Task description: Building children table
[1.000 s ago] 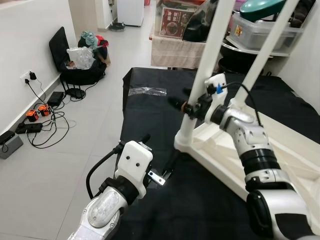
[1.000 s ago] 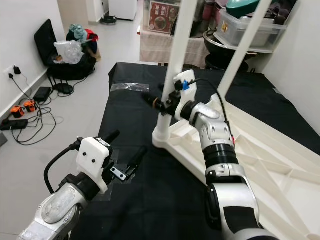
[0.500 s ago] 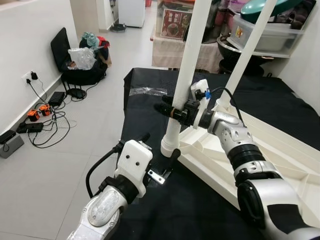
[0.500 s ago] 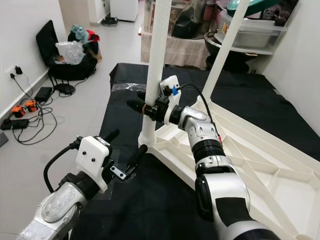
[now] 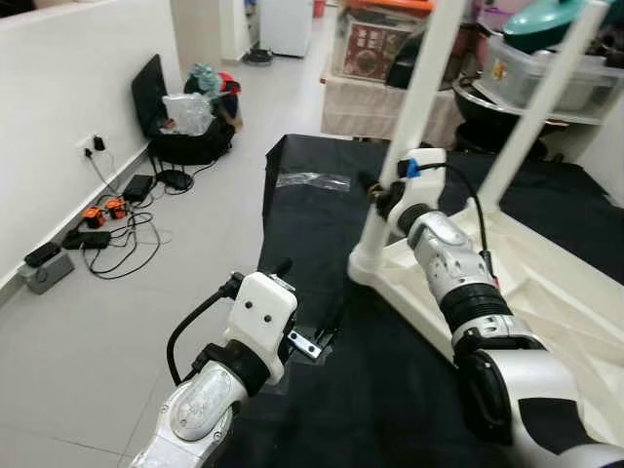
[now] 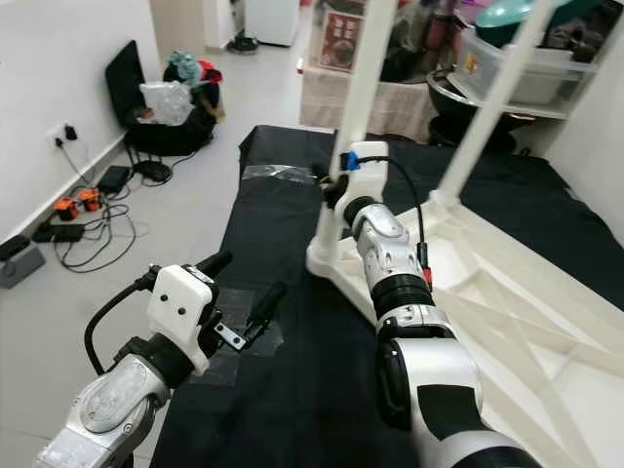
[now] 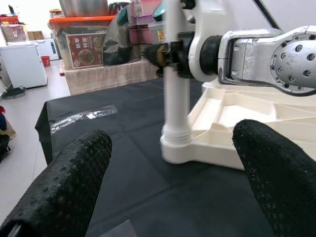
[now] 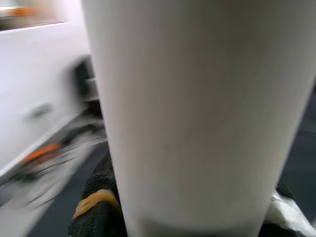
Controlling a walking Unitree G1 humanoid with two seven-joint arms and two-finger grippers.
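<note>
Right gripper (image 5: 378, 195) clamps the white table leg (image 5: 414, 117); best keep it upright while seating. Left gripper (image 7: 170, 163) hangs open.

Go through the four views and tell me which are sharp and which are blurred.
Left and right eye views: evenly lit and sharp. Left wrist view: white plastic table leg crisp, the near left gripper fingers sharp too. Right wrist view: the leg is a featureless white blur at close range, the floor behind smeared.

head stereo: forward-down, wide | left wrist: faces table leg (image 7: 175, 89), near | right wrist: leg, pressed close
</note>
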